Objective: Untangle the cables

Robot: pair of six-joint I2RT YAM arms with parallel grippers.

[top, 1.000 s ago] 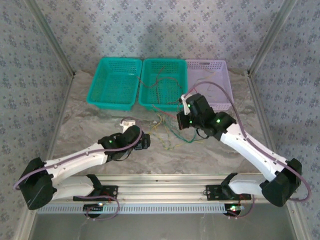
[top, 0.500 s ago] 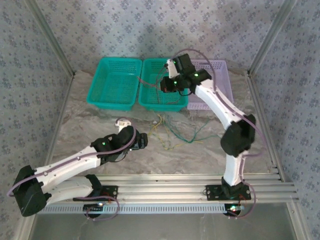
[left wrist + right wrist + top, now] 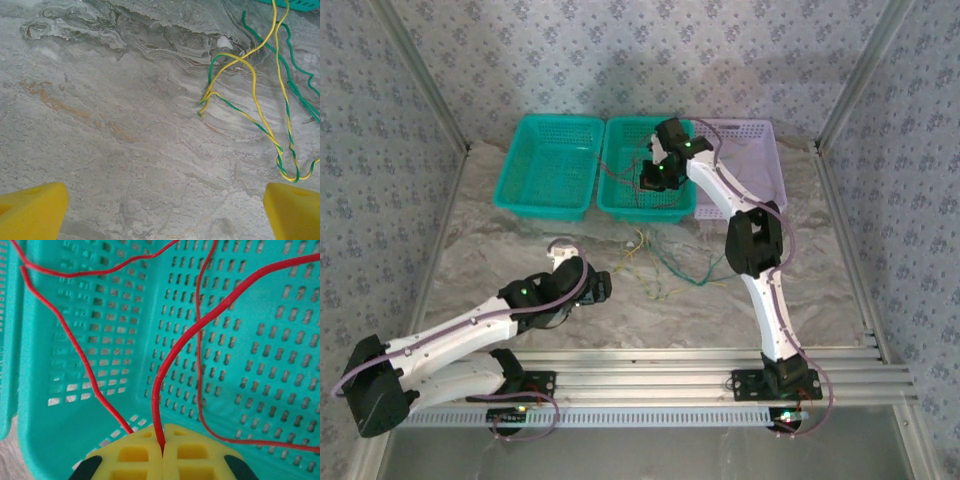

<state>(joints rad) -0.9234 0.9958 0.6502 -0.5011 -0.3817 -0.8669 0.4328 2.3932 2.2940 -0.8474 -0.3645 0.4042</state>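
Observation:
My right gripper (image 3: 163, 434) is shut on a red cable (image 3: 161, 390), which rises from between the yellow pads. It hangs over the middle teal basket (image 3: 250, 340), and more thin red loops lie against the basket floor. From above, the right gripper (image 3: 653, 178) sits over that basket (image 3: 620, 206). Yellow and green cables (image 3: 665, 266) lie tangled on the marble table just in front of the baskets. My left gripper (image 3: 601, 288) hovers over the table, to the left of the tangle. In the left wrist view the left gripper (image 3: 162, 215) is open over bare marble. The yellow and green cables (image 3: 250, 100) are up and to its right.
A second teal basket (image 3: 542, 207) stands to the left of the middle one, and a lilac basket (image 3: 760, 150) to the right. The right arm stretches forward over the table's right half. Metal frame posts border both sides.
My right arm has swung from the tangle at mid-table down and back to the middle teal basket. The left arm has shifted slightly.

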